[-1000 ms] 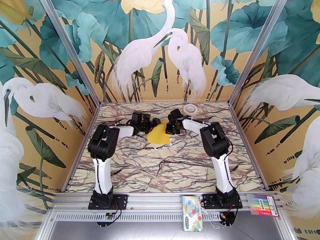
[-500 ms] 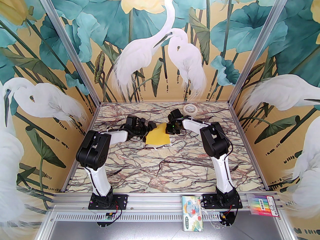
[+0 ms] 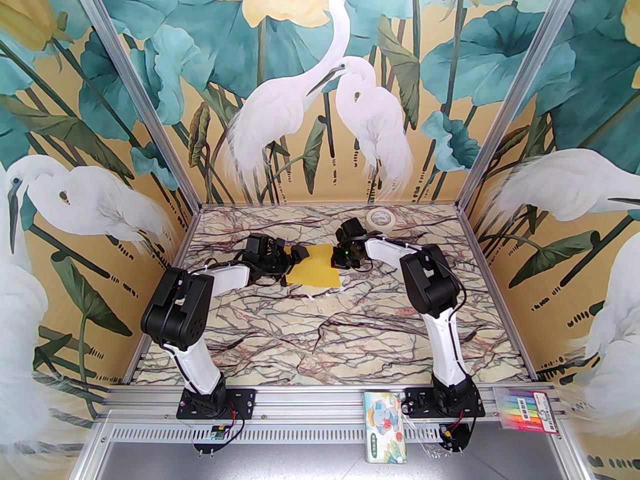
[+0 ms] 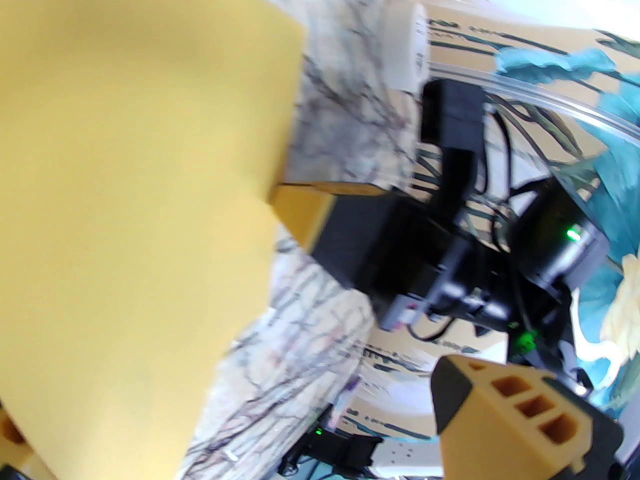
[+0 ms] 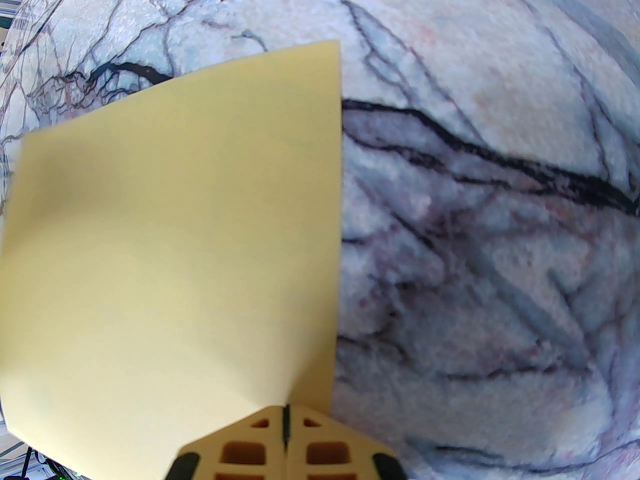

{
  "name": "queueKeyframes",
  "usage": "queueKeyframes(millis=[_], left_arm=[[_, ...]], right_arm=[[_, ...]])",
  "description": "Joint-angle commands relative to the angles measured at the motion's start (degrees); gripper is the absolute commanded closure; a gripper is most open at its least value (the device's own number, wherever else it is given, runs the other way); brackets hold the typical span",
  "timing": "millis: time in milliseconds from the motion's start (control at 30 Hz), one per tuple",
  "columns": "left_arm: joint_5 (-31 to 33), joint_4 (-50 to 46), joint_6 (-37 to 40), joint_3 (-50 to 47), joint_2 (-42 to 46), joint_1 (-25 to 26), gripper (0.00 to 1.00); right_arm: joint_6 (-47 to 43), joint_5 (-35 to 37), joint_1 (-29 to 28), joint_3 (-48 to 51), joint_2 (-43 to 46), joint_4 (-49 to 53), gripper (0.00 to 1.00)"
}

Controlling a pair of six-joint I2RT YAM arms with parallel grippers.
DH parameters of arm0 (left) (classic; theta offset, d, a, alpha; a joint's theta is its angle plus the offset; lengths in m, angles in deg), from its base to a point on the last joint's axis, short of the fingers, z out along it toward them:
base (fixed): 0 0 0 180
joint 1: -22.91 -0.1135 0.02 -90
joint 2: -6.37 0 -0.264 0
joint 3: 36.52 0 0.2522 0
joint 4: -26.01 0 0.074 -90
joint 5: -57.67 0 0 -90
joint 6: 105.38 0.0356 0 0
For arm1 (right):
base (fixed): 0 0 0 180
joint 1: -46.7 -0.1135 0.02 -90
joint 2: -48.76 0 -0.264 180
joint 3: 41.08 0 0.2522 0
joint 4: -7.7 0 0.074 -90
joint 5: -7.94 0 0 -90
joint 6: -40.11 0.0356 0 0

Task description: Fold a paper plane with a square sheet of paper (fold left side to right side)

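The square sheet of paper (image 3: 314, 272) lies on the marble table (image 3: 320, 328) between our two grippers; the left gripper (image 3: 299, 255) sits at its left edge with the jaws spread wide and nothing in them, the sheet extending rightward from it; the right gripper (image 5: 286, 418) has its jaws closed, tips meeting at the sheet's right edge, and we cannot tell whether they pinch the paper or only press it down. We judge the fold turns on that left edge; the left arm is nearer to it, and the crease should run away from the arm bases; the tape roll (image 3: 380, 216) stands well apart.
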Motion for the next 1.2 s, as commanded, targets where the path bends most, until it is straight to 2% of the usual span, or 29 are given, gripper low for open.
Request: queueKeyframes(millis=[0,233,333,467,633,833,933,1167], left_arm=[[4.55,-3.64,3.59,4.03,-1.27,-1.22,0.01],[8.74,-8.43,7.46,11.09,-7.25,-1.49,0.01],[8.57,-10.4,7.63,12.83,-9.05,-1.49,0.01],[7.89,-11.82,7.64,11.38,-7.96,-1.49,0.01],[11.37,-14.86,8.72,9.24,-7.05,-1.58,0.01],[12.89,-9.03,5.33,9.52,-9.03,-1.77,0.0],[9.48,-5.55,3.6,10.52,-9.64,-1.69,0.0],[8.53,-1.18,3.04,8.39,-4.16,-1.03,0.01]], right_arm=[[0.35,2.28,-0.35,2.74,-2.71,6.75,1.0],[0.24,2.3,-0.42,2.49,-2.69,6.91,1.0],[0.2,2.38,-0.43,2.47,-2.6,7.0,1.0],[0.34,2.58,-0.44,2.39,-2.51,6.99,1.0],[0.36,2.47,-0.43,2.29,-2.53,6.81,1.0],[0.36,2.29,-0.44,2.24,-2.64,6.76,1.0],[0.37,2.43,-0.52,2.28,-2.51,6.99,1.0],[0.46,2.64,-0.53,2.5,-2.25,6.84,1.0]])
